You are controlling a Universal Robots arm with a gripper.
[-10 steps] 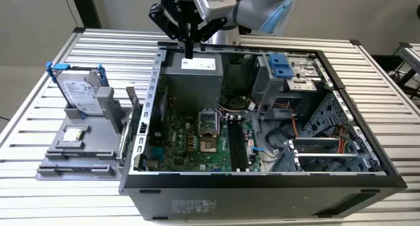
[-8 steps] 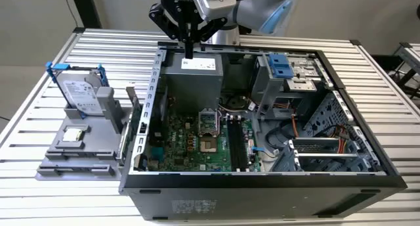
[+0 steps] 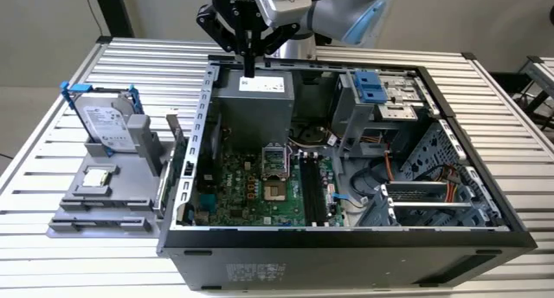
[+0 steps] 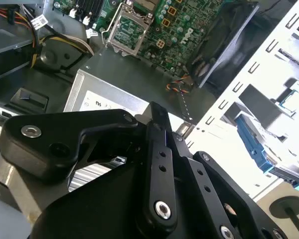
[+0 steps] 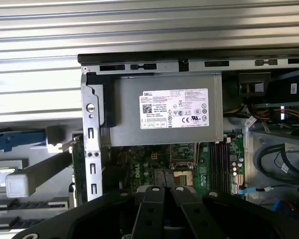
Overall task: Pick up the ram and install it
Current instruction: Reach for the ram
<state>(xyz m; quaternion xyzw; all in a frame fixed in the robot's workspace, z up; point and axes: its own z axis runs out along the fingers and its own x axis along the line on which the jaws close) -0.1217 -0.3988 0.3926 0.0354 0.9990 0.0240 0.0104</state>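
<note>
The open computer case [image 3: 346,249] on the slatted table [image 3: 35,265] is seen whole in the exterior view, from a raised, slanted standpoint. In the first wrist view it is looked down on steeply from above. In the second wrist view it is viewed obliquely and closely, past the gripper [image 4: 162,117]. The power supply [image 3: 255,100] [image 5: 164,114] [image 4: 97,102] and motherboard [image 3: 251,194] [image 5: 139,172] [image 4: 189,25] are shared by all three.

Worktop [image 3: 130,58]: silver metal surface of parallel grooved slats in the exterior view. The first wrist view shows the same slatted worktop [image 5: 139,30] beyond the case.

Two items rest directly on it:
1. Open computer case [image 3: 346,256], dark-walled, lying on its side with the interior facing up, toward the exterior view's right.
2. Grey parts holder [image 3: 95,223], flat-based, just beside the case on the exterior view's left.
</note>
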